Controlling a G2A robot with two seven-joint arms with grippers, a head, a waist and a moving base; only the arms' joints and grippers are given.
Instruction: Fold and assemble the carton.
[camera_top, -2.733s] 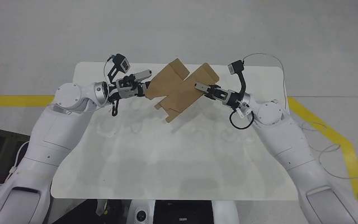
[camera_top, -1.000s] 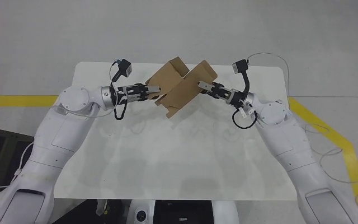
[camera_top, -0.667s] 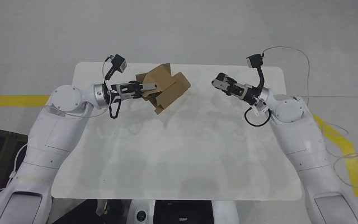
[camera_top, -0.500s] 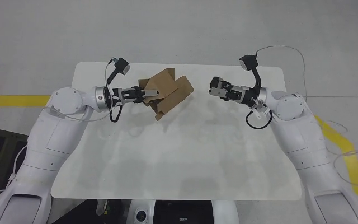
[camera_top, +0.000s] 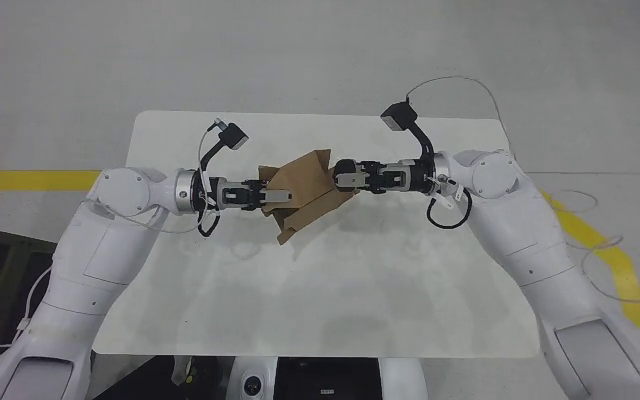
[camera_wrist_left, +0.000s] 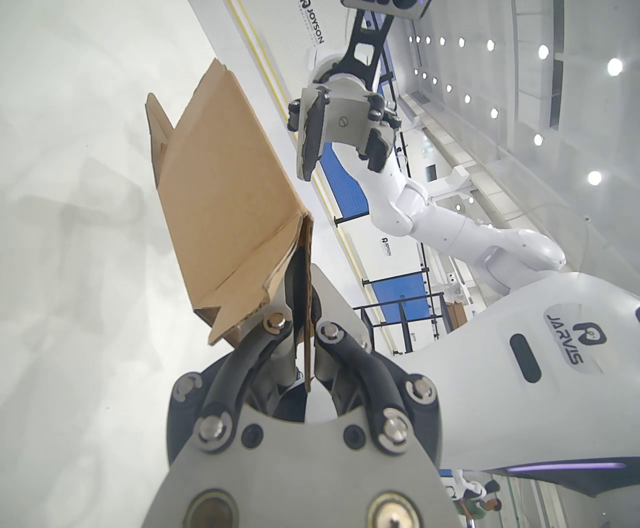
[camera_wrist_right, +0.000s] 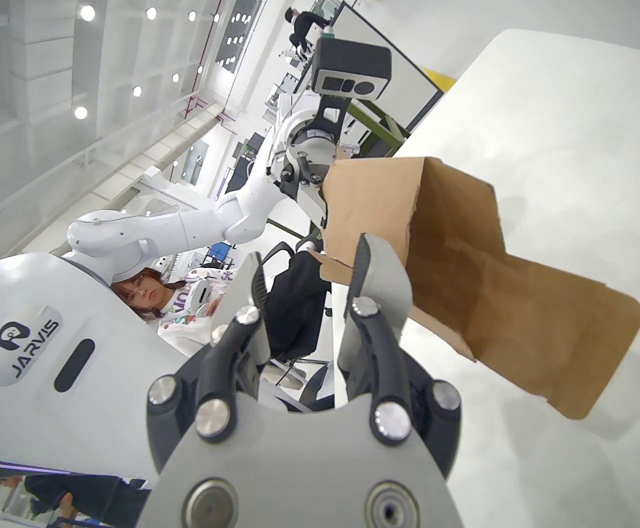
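A brown cardboard carton (camera_top: 308, 188), partly folded with its flaps open, is held above the white table (camera_top: 400, 290) near its far middle. My left gripper (camera_top: 268, 197) is shut on the carton's left edge; in the left wrist view its fingers (camera_wrist_left: 280, 320) clamp a flap of the carton (camera_wrist_left: 225, 200). My right gripper (camera_top: 345, 180) stands open right at the carton's right side. In the right wrist view one of its fingers (camera_wrist_right: 382, 275) overlaps the near edge of the carton (camera_wrist_right: 450, 250), and nothing is clamped between the two.
The white table has rounded corners and bare surface in front of the carton. A yellow floor line (camera_top: 40, 180) runs past both sides of the table. A loose cable (camera_top: 455, 85) arcs above the right arm.
The right gripper let go of the carton, pulled away to the right, then came back left to its right side. The left gripper closed on the carton's left edge and shifted the carton slightly nearer.
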